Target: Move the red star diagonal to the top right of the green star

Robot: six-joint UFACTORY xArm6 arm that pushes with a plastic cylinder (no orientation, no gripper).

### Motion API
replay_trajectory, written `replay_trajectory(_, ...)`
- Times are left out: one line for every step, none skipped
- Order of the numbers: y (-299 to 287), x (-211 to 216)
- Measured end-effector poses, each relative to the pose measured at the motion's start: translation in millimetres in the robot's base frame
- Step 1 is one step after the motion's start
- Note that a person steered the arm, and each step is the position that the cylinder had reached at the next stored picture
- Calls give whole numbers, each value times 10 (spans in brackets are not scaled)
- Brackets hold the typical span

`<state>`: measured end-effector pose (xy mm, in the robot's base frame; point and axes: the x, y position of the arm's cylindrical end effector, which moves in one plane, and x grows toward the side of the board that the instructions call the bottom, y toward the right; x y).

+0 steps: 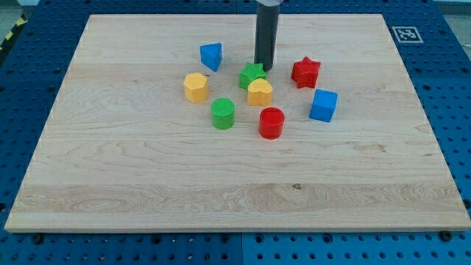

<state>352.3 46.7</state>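
The red star [305, 72] lies on the wooden board, right of centre near the view's top. The green star [252, 75] lies to its left, partly hidden behind a yellow heart [259, 93] that touches its lower right side. My tip [264, 69] stands just above and to the right of the green star, close to or touching it, and to the left of the red star with a gap between them.
A blue block [211, 56] lies up and left of the green star. A yellow hexagon [196, 87], a green cylinder [223, 113], a red cylinder [271, 123] and a blue cube [323, 105] lie around. The board edge [235, 15] runs along the top.
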Motion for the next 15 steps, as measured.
replay_trajectory(385, 102)
replay_trajectory(784, 111)
replay_trajectory(1021, 165)
replay_trajectory(1048, 255)
replay_trajectory(1218, 302)
replay_trajectory(1437, 462)
replay_trajectory(1602, 548)
replay_trajectory(1853, 548)
replay_trajectory(2073, 546)
replay_trajectory(2013, 540)
replay_trajectory(1819, 540)
replay_trajectory(1809, 489)
replay_trajectory(1894, 396)
replay_trajectory(1898, 302)
replay_trajectory(1898, 253)
